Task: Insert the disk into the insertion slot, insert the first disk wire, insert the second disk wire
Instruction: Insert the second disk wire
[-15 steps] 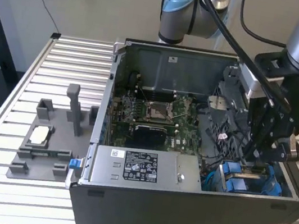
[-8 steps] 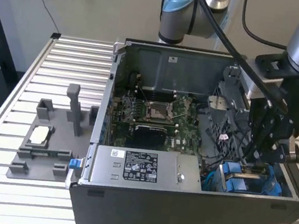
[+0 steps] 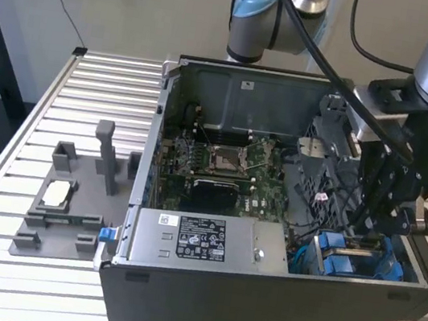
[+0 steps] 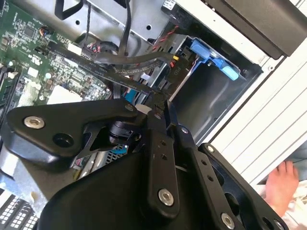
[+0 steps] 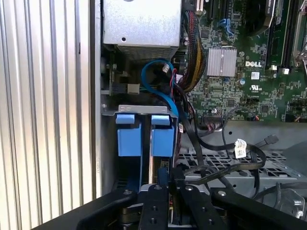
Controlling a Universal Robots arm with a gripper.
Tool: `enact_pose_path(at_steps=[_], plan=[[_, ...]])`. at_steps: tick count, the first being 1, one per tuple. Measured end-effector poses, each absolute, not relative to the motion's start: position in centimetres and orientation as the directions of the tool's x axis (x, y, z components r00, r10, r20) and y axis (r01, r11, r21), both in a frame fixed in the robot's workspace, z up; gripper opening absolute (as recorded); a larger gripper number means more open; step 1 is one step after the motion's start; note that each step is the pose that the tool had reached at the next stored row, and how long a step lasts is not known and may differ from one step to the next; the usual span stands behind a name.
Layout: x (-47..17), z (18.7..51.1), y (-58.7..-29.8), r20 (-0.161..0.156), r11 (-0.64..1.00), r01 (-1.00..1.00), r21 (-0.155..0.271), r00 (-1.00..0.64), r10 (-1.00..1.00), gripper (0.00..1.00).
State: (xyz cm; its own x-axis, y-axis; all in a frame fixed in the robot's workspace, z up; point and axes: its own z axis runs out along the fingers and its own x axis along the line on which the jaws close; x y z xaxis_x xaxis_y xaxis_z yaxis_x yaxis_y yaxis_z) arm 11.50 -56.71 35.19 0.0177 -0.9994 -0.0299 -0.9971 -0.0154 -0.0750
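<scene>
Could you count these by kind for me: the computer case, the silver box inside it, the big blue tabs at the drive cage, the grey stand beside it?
Computer case: 1
Silver box: 1
Big blue tabs: 2
Grey stand: 1
Total: 5

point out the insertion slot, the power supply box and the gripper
insertion slot (image 3: 353, 260): exterior view, on its blue plastic tab.
power supply box (image 3: 202, 238): exterior view, on its label.
gripper (image 5: 165, 179): first wrist view, between the fingertips.
</scene>
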Motion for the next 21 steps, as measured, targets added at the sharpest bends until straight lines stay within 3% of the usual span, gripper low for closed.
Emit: enact_pose_path(at_steps=[21], plan=[[12.31, 34.69, -56.69, -0.03, 0.008, -0.998, -0.058, -0.006, -1.0, 0.16]])
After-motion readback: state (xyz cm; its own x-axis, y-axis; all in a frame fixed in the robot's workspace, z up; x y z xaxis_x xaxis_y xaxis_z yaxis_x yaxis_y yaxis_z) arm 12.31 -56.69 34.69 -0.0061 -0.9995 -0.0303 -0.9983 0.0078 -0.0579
